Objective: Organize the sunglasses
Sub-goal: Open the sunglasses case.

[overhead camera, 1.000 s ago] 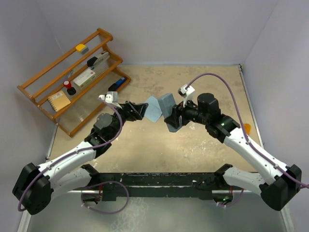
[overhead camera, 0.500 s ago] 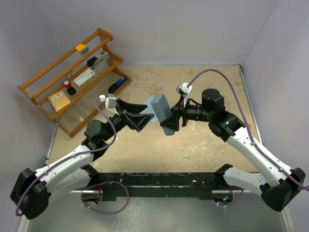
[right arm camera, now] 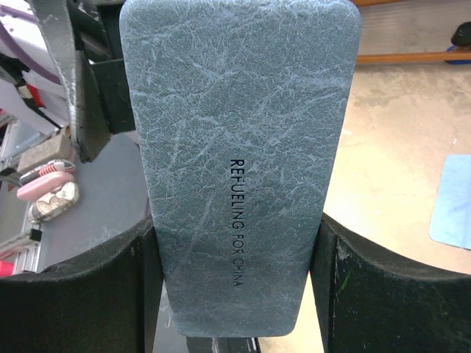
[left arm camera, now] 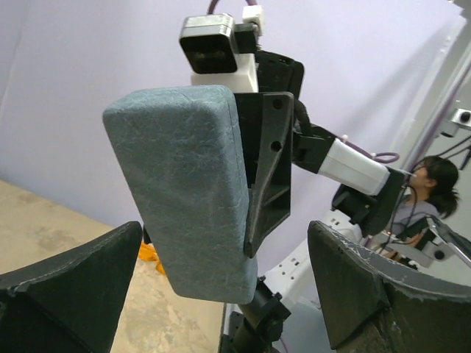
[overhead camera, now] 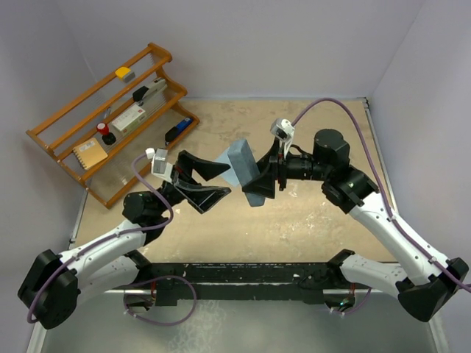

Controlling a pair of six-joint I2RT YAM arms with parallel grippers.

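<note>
Above the table's (overhead camera: 309,220) middle, your right gripper (overhead camera: 255,176) grips the case (overhead camera: 239,156) in half-spread jaws. Your left gripper (overhead camera: 208,182) hovers close to it, wide and empty; the handover looks still to come.

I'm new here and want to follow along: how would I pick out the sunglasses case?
Look over the middle of the sandy table, where the two arms meet. The right arm holds the case up between its jaws. It is a rounded, grey-blue oblong with a scratchy texture and small printed lettering, unlike the pale blue cloth lying flat on the table.
</note>
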